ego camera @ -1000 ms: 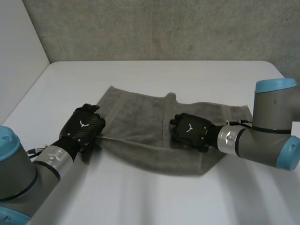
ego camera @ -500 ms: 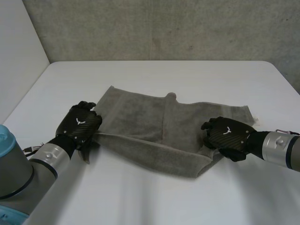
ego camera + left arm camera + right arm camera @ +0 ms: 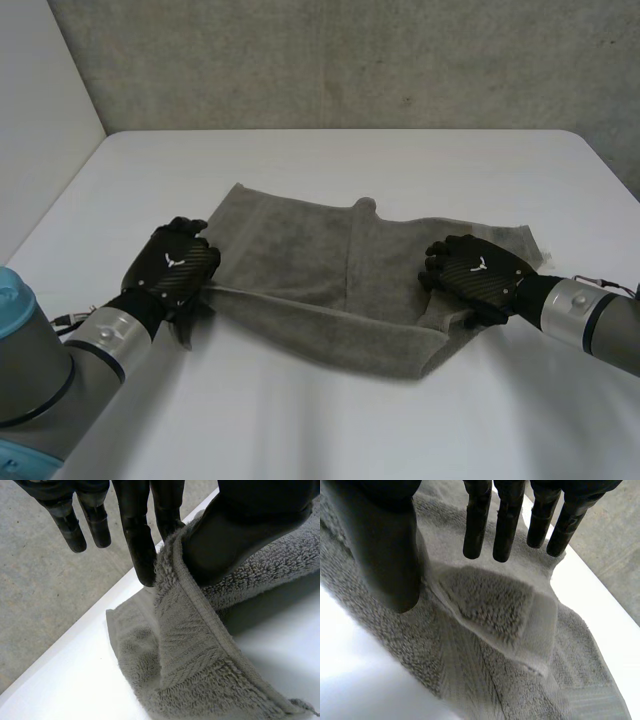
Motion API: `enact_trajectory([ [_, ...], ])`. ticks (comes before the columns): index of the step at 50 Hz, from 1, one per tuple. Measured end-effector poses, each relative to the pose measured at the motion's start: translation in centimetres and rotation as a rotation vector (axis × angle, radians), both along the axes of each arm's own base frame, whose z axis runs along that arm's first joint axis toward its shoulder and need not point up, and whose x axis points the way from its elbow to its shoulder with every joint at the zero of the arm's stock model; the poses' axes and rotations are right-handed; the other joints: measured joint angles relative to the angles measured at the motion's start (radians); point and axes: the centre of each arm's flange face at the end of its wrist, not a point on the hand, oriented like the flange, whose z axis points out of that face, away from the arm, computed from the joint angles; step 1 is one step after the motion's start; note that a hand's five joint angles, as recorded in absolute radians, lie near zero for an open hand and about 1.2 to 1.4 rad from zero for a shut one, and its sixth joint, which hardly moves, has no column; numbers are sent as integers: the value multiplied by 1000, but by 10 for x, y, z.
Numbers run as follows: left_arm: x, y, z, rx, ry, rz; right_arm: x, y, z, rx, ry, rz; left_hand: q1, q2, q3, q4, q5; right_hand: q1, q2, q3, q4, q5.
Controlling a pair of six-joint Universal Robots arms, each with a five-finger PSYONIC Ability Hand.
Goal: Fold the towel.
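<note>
Towel: a grey towel [image 3: 300,265] is lying spread near the middle of the white table [image 3: 330,430], reaching from one hand to the other.
Towel shape: the far edge is lying flat, with a small bump near its middle. A ridge is running lengthwise from the left hand [image 3: 175,268] toward the right hand [image 3: 478,276], with a further strip of cloth on the side nearer the robot. The right end is narrowing to a point at the near side.
Left hand, place: it is sitting at the towel's left edge, at the end of the lengthwise ridge, with the knuckles facing up.
Left hand, fingers: in the left wrist view the thumb [image 3: 250,530] is pressing the towel's hem against one straight finger [image 3: 142,545], so the edge is being pinched and is rising between them. The other fingers are hanging straight and slightly apart, clear of the cloth.
Right hand, place: it is moving palm down across the towel's right part, close to the right end.
Right hand, fingers: in the right wrist view the fingers [image 3: 507,525] are pointing straight and a little spread, above a turned-over flap of cloth. The thumb [image 3: 385,545] is close to the towel beside that flap, and nothing is being pinched.
Arms: the left arm [image 3: 60,370] is reaching in from the near left, and the right arm [image 3: 590,320] is reaching in from the right.
Surroundings: a grey concrete wall [image 3: 330,60] is standing behind the table.
</note>
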Motion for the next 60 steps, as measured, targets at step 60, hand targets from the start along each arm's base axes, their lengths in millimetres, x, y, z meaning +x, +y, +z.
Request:
enact_trajectory([
  [60,21,-25,0,14,-47,173,-75,-1,87,185,-152,-533,-2,1,0,0,-35,702,663,0,0,723],
])
